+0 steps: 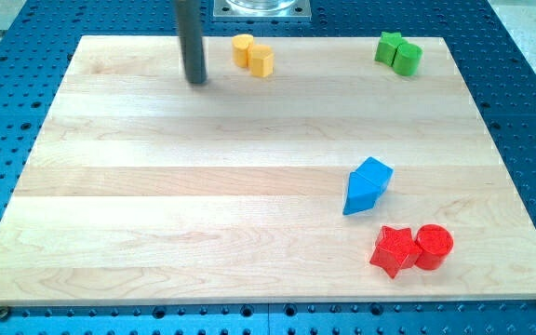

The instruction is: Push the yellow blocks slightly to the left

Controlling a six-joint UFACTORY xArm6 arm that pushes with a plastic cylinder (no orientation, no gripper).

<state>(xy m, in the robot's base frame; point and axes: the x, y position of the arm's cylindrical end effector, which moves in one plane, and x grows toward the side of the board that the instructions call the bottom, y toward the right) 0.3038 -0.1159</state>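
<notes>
Two yellow blocks touch near the view's top, left of centre: a yellow cylinder-like block (242, 49) and a yellow hexagonal block (262, 60) to its right. My dark rod comes down from the top edge; my tip (196, 80) rests on the board to the left of the yellow blocks, a short gap away and slightly below them.
A green star (390, 46) and a green cylinder (408, 59) touch at the top right. Two blue blocks (368, 184) sit together right of centre. A red star (395, 249) and a red cylinder (433, 247) lie at the bottom right. The wooden board (156, 205) lies on a blue perforated table.
</notes>
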